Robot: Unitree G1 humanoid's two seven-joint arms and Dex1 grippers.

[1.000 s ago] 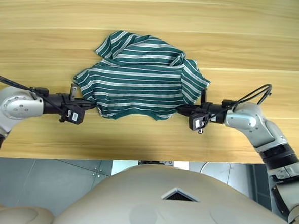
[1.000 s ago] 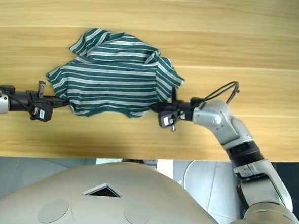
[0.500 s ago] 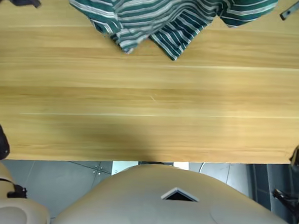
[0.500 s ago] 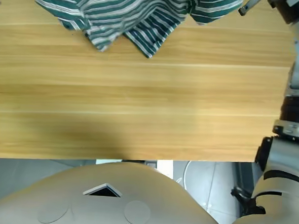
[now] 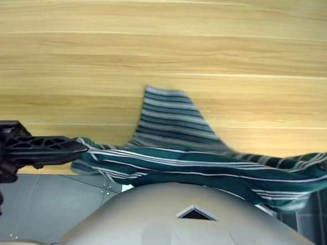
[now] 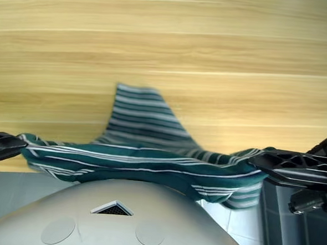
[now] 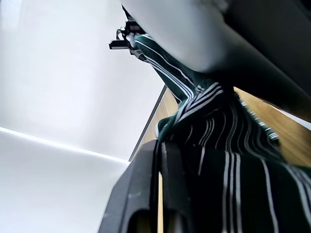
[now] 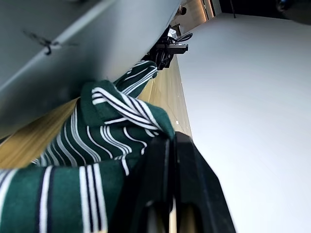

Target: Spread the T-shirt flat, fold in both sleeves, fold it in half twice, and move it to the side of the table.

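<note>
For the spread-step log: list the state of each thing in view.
Left gripper: shut on the T-shirt.
Right gripper: shut on the T-shirt.
T-shirt: stretched between both grippers at the near edge of the table, one flap lying on it.

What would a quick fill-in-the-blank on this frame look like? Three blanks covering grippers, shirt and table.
1. The left gripper and the right gripper are both ____ (open/shut) on the T-shirt, which is stretched between them.
2. The T-shirt's stripes are white on dark ____.
3. A flap of it lies on the table, whose top shows ____ grain.

Missing words: shut; green; wood
</note>
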